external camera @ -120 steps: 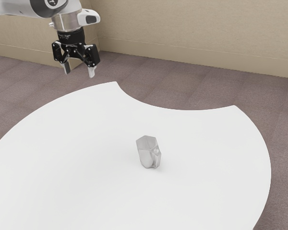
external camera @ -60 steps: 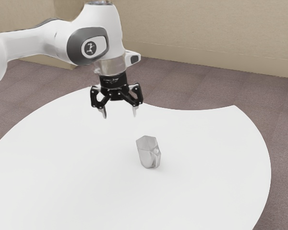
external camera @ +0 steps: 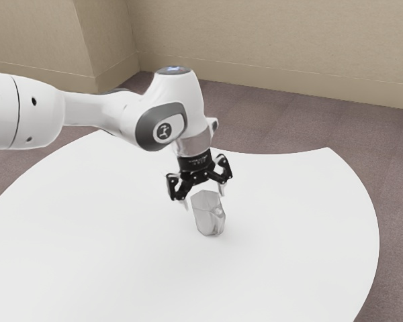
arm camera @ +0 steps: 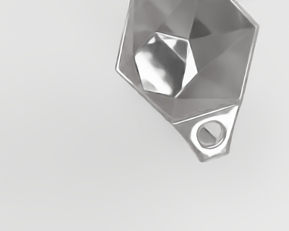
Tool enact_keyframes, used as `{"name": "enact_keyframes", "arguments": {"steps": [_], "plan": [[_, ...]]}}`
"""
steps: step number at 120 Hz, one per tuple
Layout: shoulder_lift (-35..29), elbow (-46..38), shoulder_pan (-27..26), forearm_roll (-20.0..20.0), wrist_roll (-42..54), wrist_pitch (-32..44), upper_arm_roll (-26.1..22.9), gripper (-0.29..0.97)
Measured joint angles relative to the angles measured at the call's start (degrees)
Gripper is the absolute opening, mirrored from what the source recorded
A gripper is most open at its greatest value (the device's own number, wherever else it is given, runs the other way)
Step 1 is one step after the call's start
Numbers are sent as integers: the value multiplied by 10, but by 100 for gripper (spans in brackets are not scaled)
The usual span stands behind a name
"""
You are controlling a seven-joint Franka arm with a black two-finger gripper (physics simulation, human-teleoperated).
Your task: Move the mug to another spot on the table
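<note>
A faceted silver mug (external camera: 210, 220) stands upright near the middle of the white surface (external camera: 87, 261). The black tool (external camera: 204, 200) hangs just above its rim, fingers spread and gripping nothing. The mug looks rigid and probably slippery. Opposite walls, clear of the small ring handle (arm camera: 211, 134), seem the best hold.
</note>
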Motion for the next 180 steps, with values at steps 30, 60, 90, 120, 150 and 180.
{"name": "enact_keyframes", "arguments": {"steps": [30,60,90,120,150,180], "plan": [[61,31,-2,59,-107,21,-11,68],[116,78,-3,93,-199,15,-17,68],[146,96,-5,124,-265,5,-18,68],[181,117,-16,153,-313,5,-18,68],[204,130,-19,184,-346,6,-18,67],[219,134,-20,191,-370,6,-18,64]]}}
